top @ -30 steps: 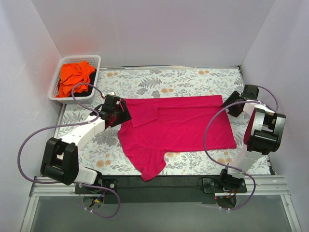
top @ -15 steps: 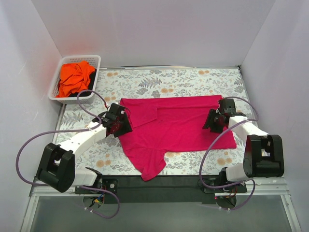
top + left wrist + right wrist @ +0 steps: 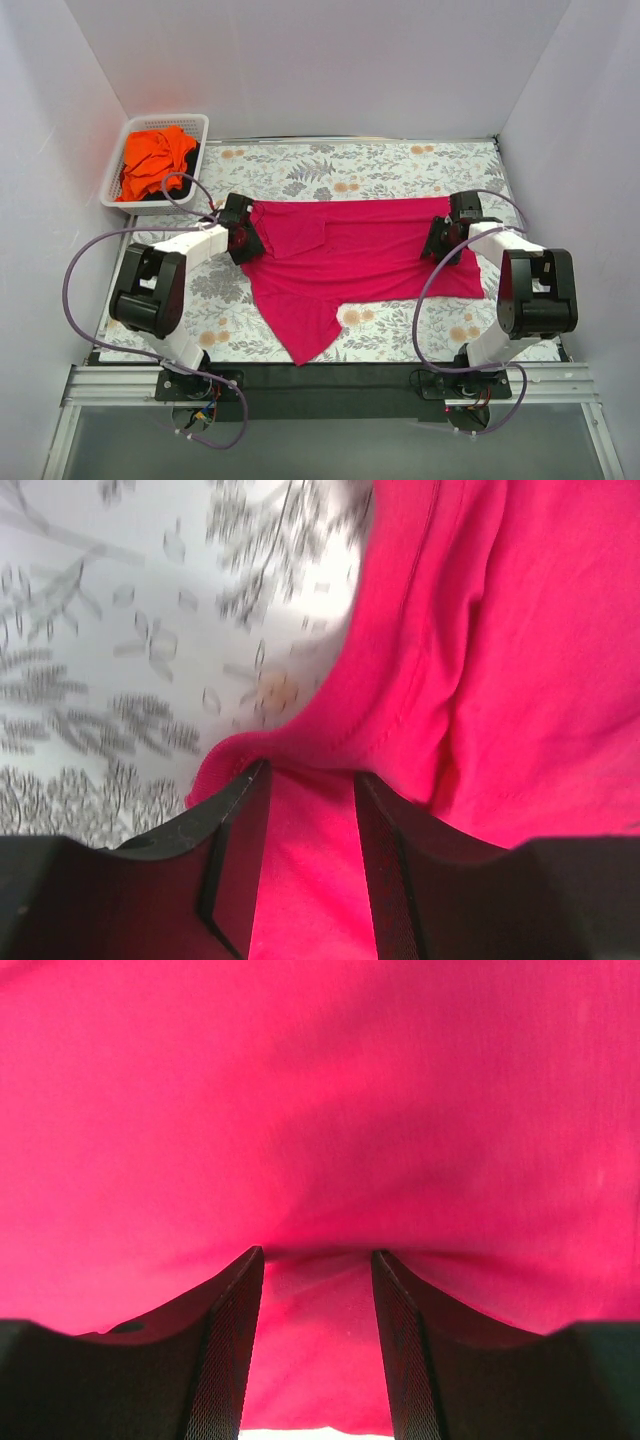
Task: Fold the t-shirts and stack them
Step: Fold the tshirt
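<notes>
The magenta-pink t-shirt [image 3: 370, 255] lies spread across the flowered table, one sleeve trailing toward the near edge. My left gripper [image 3: 243, 240] is at the shirt's left edge. In the left wrist view its jaws [image 3: 310, 775] are parted over the bunched hem of the pink cloth [image 3: 500, 630]. My right gripper [image 3: 440, 243] is on the shirt's right part. In the right wrist view its jaws [image 3: 318, 1252] are parted on the pink cloth [image 3: 320, 1090]. The bright orange t-shirt [image 3: 155, 162] lies crumpled in the basket at the back left.
The white slatted basket [image 3: 196, 124] stands in the back left corner against the wall. White walls enclose the table on three sides. Purple cables loop beside both arms. A black rail runs along the near edge.
Both grippers came in onto the shirt's side edges and then moved toward the back. The shirt's near edge and trailing sleeve shifted back with them.
</notes>
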You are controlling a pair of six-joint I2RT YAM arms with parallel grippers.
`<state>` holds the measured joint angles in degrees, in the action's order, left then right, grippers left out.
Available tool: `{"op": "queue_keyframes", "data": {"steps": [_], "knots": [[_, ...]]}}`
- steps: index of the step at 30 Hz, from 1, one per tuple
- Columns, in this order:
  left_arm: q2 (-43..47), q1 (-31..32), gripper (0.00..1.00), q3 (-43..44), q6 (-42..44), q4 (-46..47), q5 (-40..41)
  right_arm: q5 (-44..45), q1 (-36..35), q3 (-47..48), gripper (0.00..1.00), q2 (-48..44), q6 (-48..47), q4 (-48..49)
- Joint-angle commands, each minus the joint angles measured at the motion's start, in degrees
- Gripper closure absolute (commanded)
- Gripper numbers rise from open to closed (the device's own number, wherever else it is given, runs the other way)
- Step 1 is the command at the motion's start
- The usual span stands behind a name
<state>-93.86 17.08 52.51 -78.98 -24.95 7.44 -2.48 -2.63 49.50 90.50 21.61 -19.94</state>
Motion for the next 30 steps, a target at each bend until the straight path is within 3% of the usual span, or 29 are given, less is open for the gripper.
{"op": "queue_keyframes", "data": {"steps": [1,5,7,11,18,30], "knots": [[-3.86,-1.79,0.62,4.33,2.68,0.61,0.99,1.70,0.17,3.06,0.53,4.07,-0.95,3.60],[-1.68,-1.88,0.53,7.51,4.01,-1.67,0.82,0.11,0.17,5.79,0.51,1.71,-1.30,1.49],[3.23,-1.88,0.47,6.82,4.01,-3.61,0.21,1.07,0.26,5.79,0.50,-1.37,-1.65,-1.58],[13.60,-1.09,0.42,2.43,1.65,-7.65,-0.67,1.78,2.10,1.58,0.49,-7.95,-0.87,-5.63],[22.76,2.60,0.44,-6.45,-2.05,-15.30,-0.59,0.28,13.60,-7.74,0.49,-18.77,0.54,-8.53],[24.17,8.58,0.48,-12.34,-5.75,-17.06,-2.88,2.22,18.19,-11.53,0.54,-21.51,1.42,-8.80]]}}
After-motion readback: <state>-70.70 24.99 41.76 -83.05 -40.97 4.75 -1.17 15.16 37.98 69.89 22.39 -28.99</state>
